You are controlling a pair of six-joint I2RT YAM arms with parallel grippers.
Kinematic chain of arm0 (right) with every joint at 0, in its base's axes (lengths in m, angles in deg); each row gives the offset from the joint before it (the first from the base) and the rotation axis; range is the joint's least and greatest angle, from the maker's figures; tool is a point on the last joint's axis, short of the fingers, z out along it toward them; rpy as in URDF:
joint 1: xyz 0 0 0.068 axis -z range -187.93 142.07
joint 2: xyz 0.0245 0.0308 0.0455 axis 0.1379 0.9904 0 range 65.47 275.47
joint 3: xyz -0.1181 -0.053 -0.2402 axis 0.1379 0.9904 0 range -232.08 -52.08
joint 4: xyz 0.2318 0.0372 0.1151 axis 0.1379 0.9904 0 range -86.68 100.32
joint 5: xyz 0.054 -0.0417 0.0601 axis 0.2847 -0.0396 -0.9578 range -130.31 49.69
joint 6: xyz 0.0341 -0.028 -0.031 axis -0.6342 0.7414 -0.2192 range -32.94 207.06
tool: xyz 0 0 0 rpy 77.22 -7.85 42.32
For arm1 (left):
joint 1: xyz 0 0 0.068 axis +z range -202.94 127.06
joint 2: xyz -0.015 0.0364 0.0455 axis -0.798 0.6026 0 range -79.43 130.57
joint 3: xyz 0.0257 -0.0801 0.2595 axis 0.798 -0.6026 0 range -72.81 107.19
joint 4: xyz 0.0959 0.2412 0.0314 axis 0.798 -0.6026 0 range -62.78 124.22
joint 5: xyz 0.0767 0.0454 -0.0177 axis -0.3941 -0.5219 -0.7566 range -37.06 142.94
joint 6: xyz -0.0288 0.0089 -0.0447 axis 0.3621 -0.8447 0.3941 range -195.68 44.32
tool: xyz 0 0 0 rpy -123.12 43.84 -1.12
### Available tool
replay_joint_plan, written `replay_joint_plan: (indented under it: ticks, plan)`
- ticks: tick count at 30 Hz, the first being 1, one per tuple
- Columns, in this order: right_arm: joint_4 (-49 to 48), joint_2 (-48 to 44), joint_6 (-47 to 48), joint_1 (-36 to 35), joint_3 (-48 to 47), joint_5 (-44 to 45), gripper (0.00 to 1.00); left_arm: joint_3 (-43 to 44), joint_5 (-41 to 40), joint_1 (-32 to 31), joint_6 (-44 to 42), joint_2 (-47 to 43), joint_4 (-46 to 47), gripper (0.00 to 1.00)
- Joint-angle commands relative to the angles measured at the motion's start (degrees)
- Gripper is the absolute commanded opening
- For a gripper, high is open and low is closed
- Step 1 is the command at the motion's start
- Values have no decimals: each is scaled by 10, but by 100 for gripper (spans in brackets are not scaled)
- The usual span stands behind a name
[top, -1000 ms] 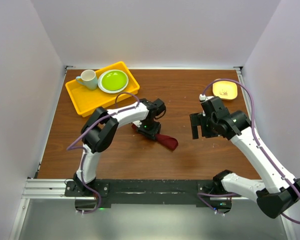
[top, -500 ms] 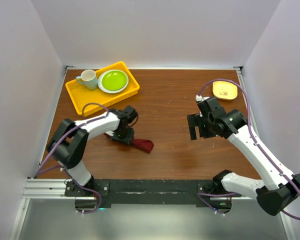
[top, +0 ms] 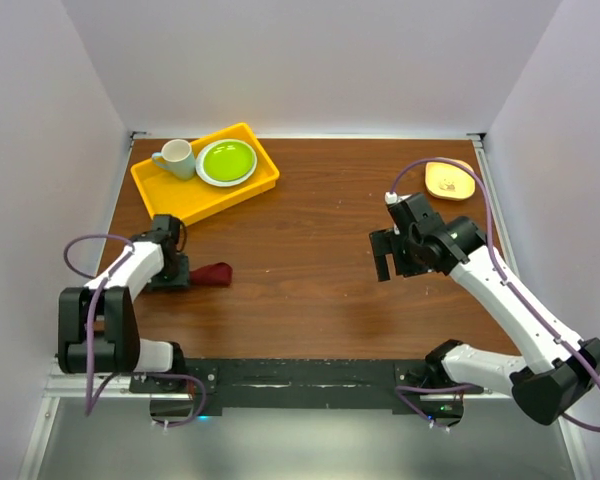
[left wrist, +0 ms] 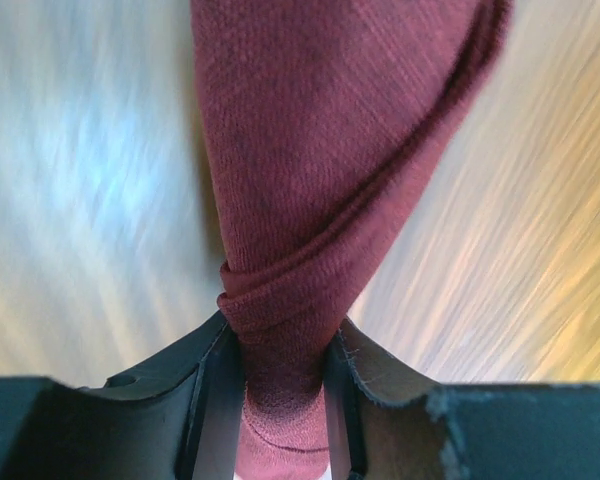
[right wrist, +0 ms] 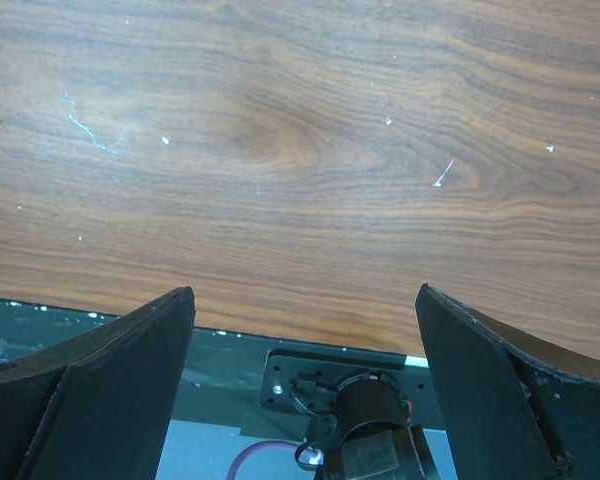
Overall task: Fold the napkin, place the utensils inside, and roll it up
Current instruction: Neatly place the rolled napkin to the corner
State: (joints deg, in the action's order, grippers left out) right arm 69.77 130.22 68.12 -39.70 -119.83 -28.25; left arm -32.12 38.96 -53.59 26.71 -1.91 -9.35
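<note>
The napkin (top: 211,274), a dark red cloth, is bunched into a short roll at the left side of the table. My left gripper (top: 173,272) is shut on its left end. In the left wrist view the napkin (left wrist: 320,160) hangs twisted out of the left gripper (left wrist: 280,345), and both black fingers (left wrist: 215,385) press into the cloth. My right gripper (top: 386,256) hovers over bare wood right of centre. Its fingers (right wrist: 100,370) stand wide open around nothing in the right wrist view. The utensils are out of view.
A yellow tray (top: 160,197) at the back left holds a pale mug (top: 176,158) and a green plate (top: 227,161). A small yellow dish (top: 449,180) sits at the back right. White walls enclose the table (top: 310,300); the black base rail (top: 310,378) runs along the near edge.
My left arm has swung from the middle of the table to the far left, carrying the napkin with it. The right gripper has drifted slightly left and stays open.
</note>
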Motion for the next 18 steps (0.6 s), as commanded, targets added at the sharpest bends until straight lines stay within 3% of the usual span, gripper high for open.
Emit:
replay_joint_plan:
  ticks: [1,7,11,18]
  plan:
    - [6,7,10,-5,-22,3,97,52,-16,69,-132,53,70,40]
    - [6,18,13,-5,-29,10,97,71,37,117,-218,118,112,38]
    - [3,19,14,-4,-33,14,97,80,43,118,-239,137,96,45]
    - [-1,13,14,-5,-26,14,97,48,43,119,-228,87,78,77]
